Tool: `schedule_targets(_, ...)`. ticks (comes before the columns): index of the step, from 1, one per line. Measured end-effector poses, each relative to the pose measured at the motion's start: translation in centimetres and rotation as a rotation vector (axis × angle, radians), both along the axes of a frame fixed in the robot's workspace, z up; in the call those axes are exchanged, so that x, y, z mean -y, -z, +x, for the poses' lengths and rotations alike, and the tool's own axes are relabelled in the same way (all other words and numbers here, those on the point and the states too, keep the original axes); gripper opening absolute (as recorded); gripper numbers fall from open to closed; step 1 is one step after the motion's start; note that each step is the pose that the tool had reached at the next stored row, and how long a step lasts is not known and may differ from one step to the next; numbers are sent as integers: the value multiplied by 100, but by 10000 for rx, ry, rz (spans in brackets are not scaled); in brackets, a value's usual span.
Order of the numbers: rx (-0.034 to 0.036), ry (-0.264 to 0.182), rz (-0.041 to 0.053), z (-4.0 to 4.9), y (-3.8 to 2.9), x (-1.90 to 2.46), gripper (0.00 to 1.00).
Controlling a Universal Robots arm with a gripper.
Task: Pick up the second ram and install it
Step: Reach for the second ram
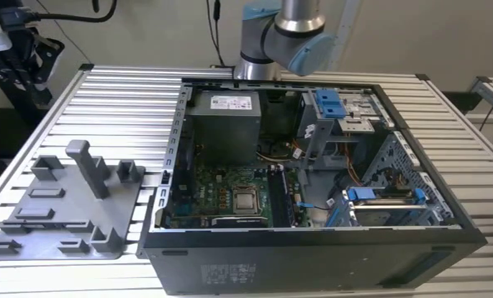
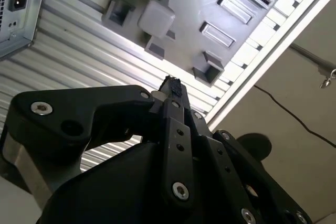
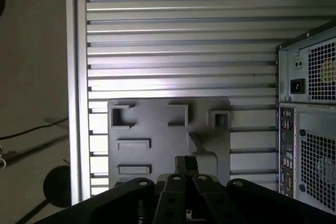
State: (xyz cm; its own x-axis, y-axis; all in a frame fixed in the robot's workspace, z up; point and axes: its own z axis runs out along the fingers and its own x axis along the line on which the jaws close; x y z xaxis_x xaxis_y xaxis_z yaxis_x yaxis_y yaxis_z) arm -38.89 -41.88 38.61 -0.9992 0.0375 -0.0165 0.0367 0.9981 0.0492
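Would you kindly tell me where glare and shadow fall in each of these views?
Exterior view: the slatted table is brightly lit, while the computer case interior sits in shadow. First wrist view: a band of glare crosses the slats beside the grey tray, and the gripper is a dark silhouette. Second wrist view: slats glare white; the gripper looks near-black.

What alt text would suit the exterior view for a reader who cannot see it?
An open computer case lies on a slatted metal table, its motherboard and square silver processor chip exposed. A grey plastic fixture with an upright post sits beside the case at the exterior view's left; the robot arm rises behind the case.
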Motion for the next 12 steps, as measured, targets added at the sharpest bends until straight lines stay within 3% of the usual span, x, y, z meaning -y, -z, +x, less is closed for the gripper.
schedule_targets(5,1,-55,1,-110,11,4,11)
schedule_targets(9,2,-117,2,-121,25,14,11)
schedule_targets(12,0,-188,0,-121,36,47,11)
